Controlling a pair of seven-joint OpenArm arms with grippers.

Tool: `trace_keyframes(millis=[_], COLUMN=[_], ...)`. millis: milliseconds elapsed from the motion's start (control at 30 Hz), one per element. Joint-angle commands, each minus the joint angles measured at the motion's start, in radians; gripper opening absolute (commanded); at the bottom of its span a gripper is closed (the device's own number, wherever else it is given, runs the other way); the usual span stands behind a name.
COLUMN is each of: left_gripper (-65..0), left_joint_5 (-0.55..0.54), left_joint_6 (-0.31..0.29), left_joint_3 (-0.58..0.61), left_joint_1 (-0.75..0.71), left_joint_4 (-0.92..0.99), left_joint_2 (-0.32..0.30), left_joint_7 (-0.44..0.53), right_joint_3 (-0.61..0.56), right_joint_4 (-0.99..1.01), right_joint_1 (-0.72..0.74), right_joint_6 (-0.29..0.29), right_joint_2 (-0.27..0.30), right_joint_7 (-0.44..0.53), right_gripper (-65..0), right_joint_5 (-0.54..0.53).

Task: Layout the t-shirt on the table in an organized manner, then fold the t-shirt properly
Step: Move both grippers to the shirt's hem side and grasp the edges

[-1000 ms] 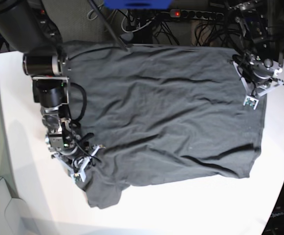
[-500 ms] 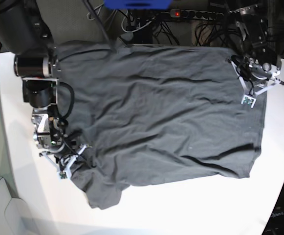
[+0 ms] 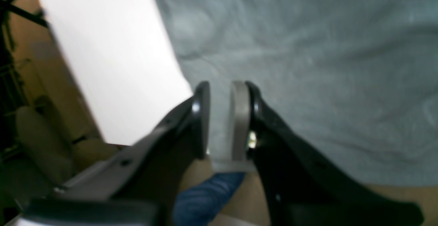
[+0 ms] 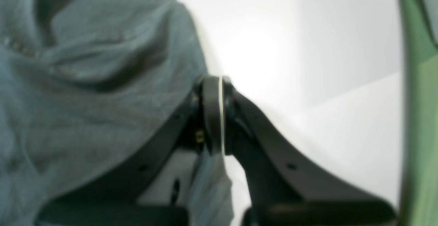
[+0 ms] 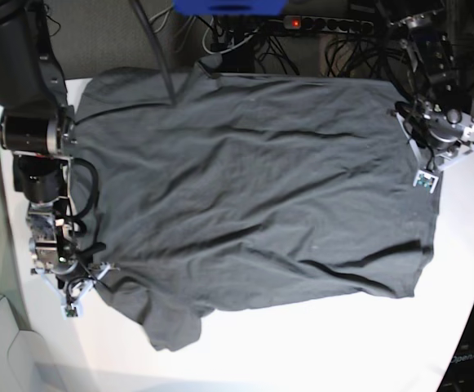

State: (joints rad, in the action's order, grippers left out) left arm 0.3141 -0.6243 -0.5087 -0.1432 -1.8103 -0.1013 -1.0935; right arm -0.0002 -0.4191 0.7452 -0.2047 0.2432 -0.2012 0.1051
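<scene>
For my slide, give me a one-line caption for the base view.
The right claw pinches one edge and the left hovers over the opposite edge of a grey shirt spread wrinkled on a white table.

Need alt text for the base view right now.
A dark grey t-shirt lies spread on the white table, with the right gripper pinching one edge and the left gripper at the opposite edge.
</scene>
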Motion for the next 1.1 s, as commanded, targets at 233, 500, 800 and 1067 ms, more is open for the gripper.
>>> trace_keyframes(millis=[233,500,800,1067], left_gripper=[-54.2,-54.2,-54.2,-54.2], left_joint_5=[0.004,0.004,0.006,0.009], left_joint_6=[0.007,0.008,0.008,0.019], left_joint_3=[0.005,0.006,0.006,0.0], left_joint_1=[0.178,0.397,0.411,0.411], left_joint_4=[0.059,0.399,0.55,0.671], left_joint_2=[-0.001,-0.001,0.013,-0.013], left_joint_7=[0.008,0.026,0.154,0.247], right_joint_3=[0.018,0.012,0.016,0.016], right_joint_4=[-0.539,-0.966,-1.119,-0.98], right_joint_1=[-0.195,-0.45,-0.66,-0.642], right_joint_6=[-0.166,-0.206,-0.206,-0.206], right_joint_2=[-0.075,-0.146,-0.126,-0.124], right_joint_7=[-0.251,-0.479,-0.533,-0.522], right_gripper=[-65.0,-65.0,-65.0,-65.0], right_joint_5=[-0.003,-0.002,0.0,0.0])
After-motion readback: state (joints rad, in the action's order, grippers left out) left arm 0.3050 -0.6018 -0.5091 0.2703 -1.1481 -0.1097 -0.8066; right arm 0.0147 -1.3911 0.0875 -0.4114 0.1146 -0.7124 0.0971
